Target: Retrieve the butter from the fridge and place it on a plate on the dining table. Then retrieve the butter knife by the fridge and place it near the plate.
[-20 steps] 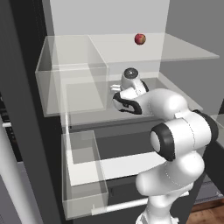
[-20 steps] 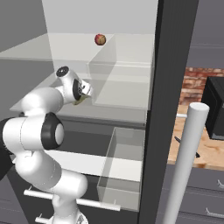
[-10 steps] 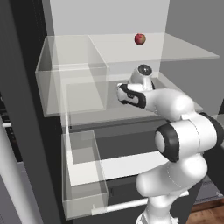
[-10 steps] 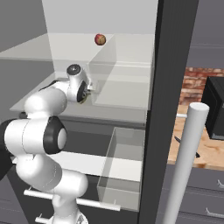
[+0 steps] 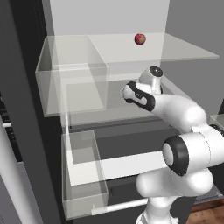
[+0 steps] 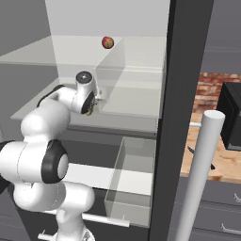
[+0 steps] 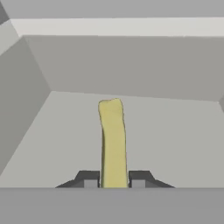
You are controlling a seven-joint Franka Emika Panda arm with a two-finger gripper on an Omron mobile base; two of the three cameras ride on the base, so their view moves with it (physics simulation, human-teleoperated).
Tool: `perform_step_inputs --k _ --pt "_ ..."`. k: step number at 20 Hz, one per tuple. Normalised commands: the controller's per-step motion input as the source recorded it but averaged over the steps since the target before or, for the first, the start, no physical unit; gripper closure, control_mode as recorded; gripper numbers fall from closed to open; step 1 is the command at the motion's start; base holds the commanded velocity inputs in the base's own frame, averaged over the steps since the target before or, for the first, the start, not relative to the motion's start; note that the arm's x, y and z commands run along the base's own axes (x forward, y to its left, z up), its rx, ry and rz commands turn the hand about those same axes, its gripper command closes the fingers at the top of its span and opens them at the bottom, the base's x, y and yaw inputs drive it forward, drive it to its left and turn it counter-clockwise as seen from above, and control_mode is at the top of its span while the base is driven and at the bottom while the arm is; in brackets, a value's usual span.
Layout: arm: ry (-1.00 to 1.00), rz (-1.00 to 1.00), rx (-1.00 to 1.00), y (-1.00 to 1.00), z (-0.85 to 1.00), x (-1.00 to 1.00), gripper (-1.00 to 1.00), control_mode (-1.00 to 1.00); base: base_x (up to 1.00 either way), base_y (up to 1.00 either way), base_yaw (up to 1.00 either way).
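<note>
In the hand view, my gripper [image 7: 113,179] is shut on the butter [image 7: 113,140]. The butter is a thin yellowish stick that points straight out from between the two dark fingertips [image 7: 89,178], over the white shelf floor. From the base cameras the hand [image 5: 139,94] reaches into the open fridge [image 5: 131,52] at the middle shelf, beside a clear bin. The gripper [image 6: 94,101] points toward the back wall. The butter knife [image 6: 194,154] lies dark and slim on the wood counter to the right of the fridge, partly behind the door handle. The plate and dining table are out of view.
A small red apple [image 5: 140,39] sits on the glass shelf above the hand. Clear bins [image 5: 74,87] and a pulled-out lower drawer [image 5: 85,175] lie left of and below the arm. The dark fridge door [image 6: 174,94] with its white bar handle [image 6: 200,179] stands at the right, and a black microwave [image 6: 233,117] beyond it.
The hand has shifted a little to the right inside the shelf and the forearm has drawn back and lowered. The jaws have stayed shut on the butter.
</note>
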Motion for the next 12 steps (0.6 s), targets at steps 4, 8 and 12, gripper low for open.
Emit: perform_step_inputs --k 4,8,12 --pt "0.00 0.00 0.00 0.00 0.00 -0.69 1.00 -1.00 0.00 0.00 0.00" --pt "0.00 -0.01 0.00 0.00 0.00 -0.66 1.00 -1.00 0.00 0.00 0.00" --pt "0.07 -0.04 0.00 0.00 0.17 -0.59 1.00 -1.00 0.00 0.00 0.00"
